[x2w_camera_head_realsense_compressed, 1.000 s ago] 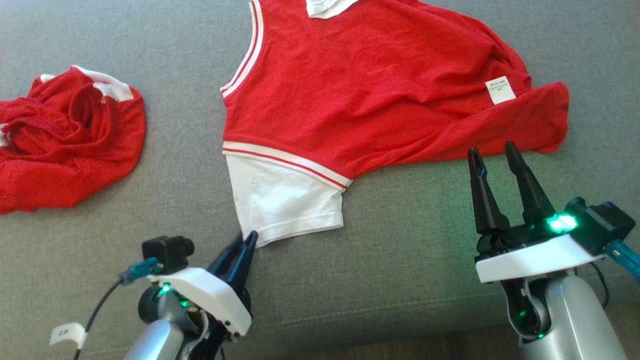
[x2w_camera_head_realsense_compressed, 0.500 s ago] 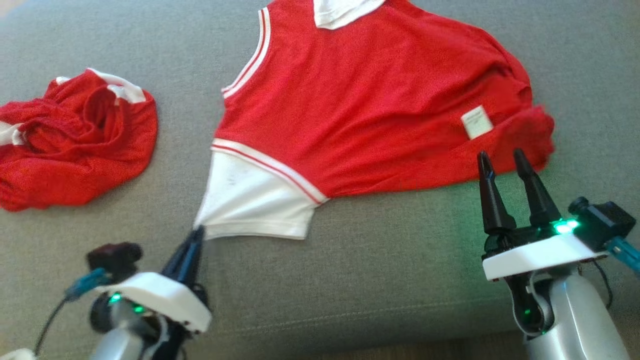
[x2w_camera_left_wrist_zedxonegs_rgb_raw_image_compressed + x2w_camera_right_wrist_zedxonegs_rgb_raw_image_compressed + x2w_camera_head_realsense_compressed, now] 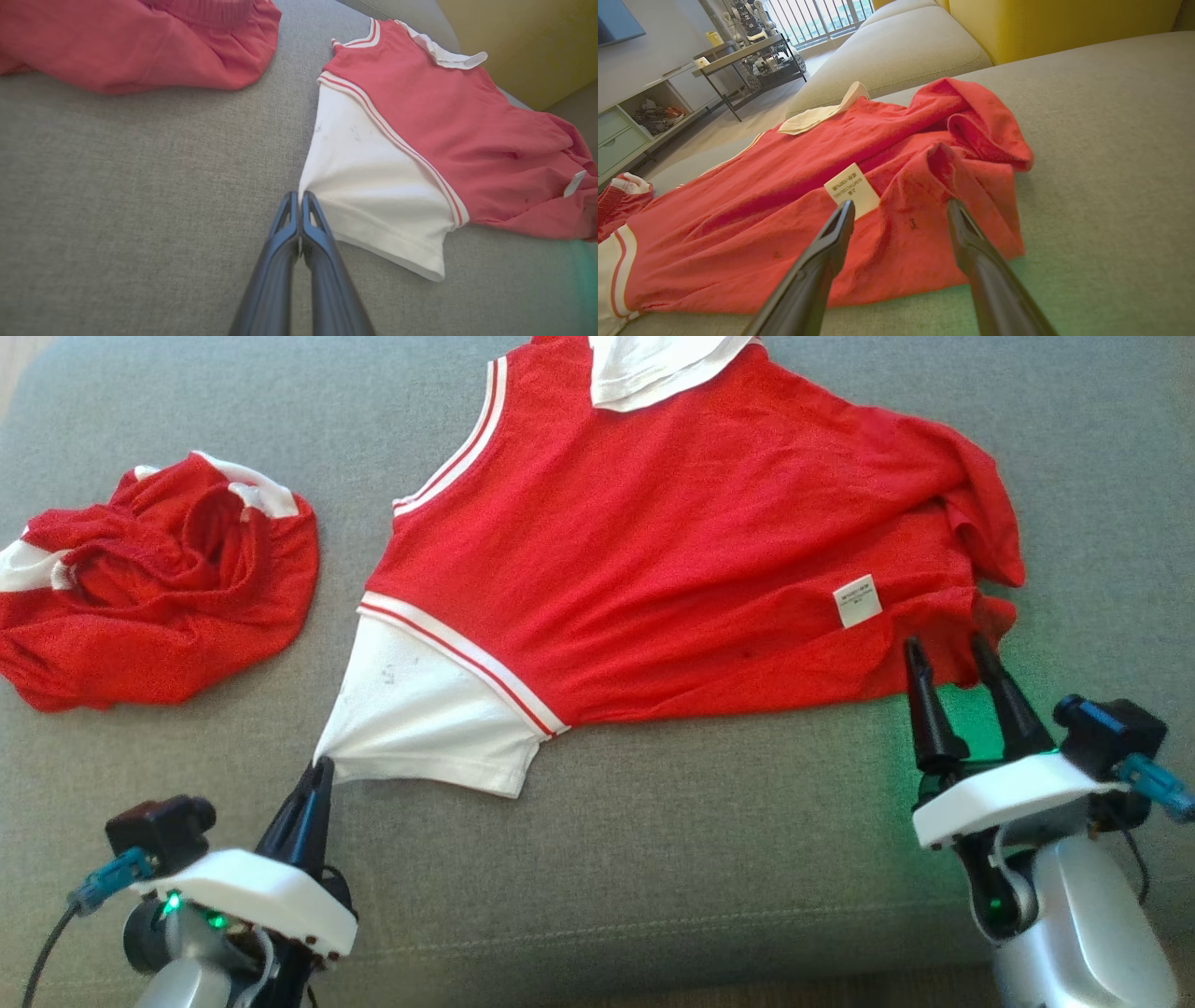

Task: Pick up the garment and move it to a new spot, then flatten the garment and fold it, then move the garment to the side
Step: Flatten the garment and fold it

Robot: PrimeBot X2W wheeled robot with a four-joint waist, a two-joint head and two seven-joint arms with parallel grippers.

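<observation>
On the sofa (image 3: 700, 859) the garment (image 3: 672, 551) lies half-flattened, unfolded; left fingers (image 3: 303, 807) pinch its white sleeve (image 3: 420, 719), right fingers (image 3: 926, 709) gape at its rumpled hem (image 3: 990, 611).

Head looks down, wrists low, sharing garment (image 3: 672, 551)

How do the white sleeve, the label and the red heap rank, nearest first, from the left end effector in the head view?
1. White sleeve, held by the left end effector.
2. Red heap, to its left.
3. Label, far right.
</observation>
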